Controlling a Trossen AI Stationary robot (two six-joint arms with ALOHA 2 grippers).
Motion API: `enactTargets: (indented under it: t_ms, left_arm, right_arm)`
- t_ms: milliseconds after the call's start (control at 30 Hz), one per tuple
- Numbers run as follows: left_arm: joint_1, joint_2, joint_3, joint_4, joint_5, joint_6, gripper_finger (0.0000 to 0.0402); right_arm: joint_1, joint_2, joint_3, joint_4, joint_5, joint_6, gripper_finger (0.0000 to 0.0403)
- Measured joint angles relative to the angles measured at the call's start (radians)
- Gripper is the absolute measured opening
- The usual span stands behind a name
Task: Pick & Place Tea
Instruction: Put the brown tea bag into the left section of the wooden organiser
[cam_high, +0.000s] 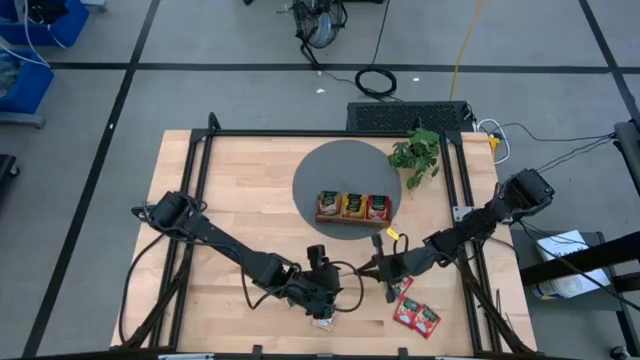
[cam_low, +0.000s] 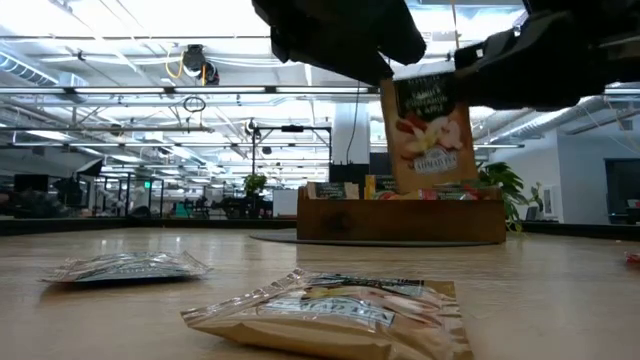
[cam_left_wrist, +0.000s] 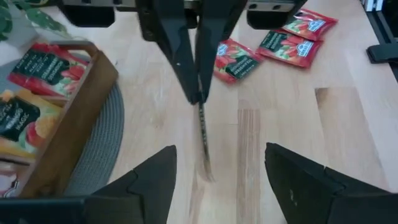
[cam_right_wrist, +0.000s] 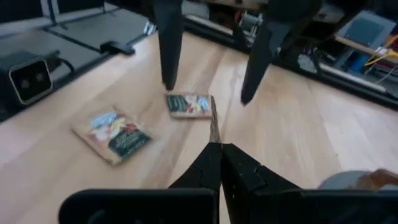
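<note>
High view: light wood counter (cam_high: 250, 180) on a grey floor with cables. A round grey mat (cam_high: 320, 175) sits toward the counter's plant-side edge, with the wooden tray (cam_high: 352, 222) on it and the plant (cam_high: 418, 152) beside it. The left claw (cam_high: 322, 290) and right claw (cam_high: 383, 268) meet near the middle of the opposite edge. Three red sachets (cam_high: 415, 315) lie flat toward the right corner of that edge. One pale sachet (cam_high: 322, 322) lies by the left claw, partly under it. The held sachet is too small to make out here.

Low view: open hall with ceiling lights behind. The held sachet (cam_low: 428, 130) hangs upright above the counter, printed face to the camera, long axis vertical, top edge hidden behind dark arm parts. Two sachets lie flat in front, one (cam_low: 125, 266) at the left and a blurred one (cam_low: 335, 310) nearest. The tray (cam_low: 400, 225) is behind.

Left wrist view: left claw (cam_left_wrist: 221, 177) spread wide, the far end of the held sachet between its fingertips. The held sachet (cam_left_wrist: 203, 134) shows edge-on, a thin vertical strip pinched at its top by the right claw (cam_left_wrist: 199, 96). The tray (cam_left_wrist: 68, 134) is cut off by the frame.

Right wrist view: right claw (cam_right_wrist: 219, 149) pressed together on the edge-on held sachet (cam_right_wrist: 213, 124). Two sachets (cam_right_wrist: 114, 135) (cam_right_wrist: 188, 106) lie flat beyond it.
</note>
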Motion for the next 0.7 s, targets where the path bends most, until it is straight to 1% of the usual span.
enactTargets:
  t_ms: [167,367,500,600,700]
  left_arm:
    - [0.005,0.0,0.0,0.001,-0.003,-0.02,0.0246]
    - [0.004,0.007,-0.004,0.004,-0.061,-0.044,0.0246]
    - [0.004,0.008,-0.004,0.008,-0.056,-0.055,0.0243]
    - [0.002,0.008,-0.004,0.008,-0.051,-0.056,0.0222]
    - [0.0,0.008,-0.004,0.012,-0.051,-0.068,0.0183]
  right_arm:
    - [0.015,0.0,0.0,0.035,-0.004,-0.021,0.0]
    - [0.018,0.0,0.0,0.043,-0.003,-0.034,0.0]
    - [0.018,0.0,0.0,0.049,-0.003,-0.027,0.0]
    - [0.018,0.0,0.0,0.056,-0.003,-0.024,0.0]
    - [0.018,0.0,0.0,0.065,-0.003,-0.024,0.0]
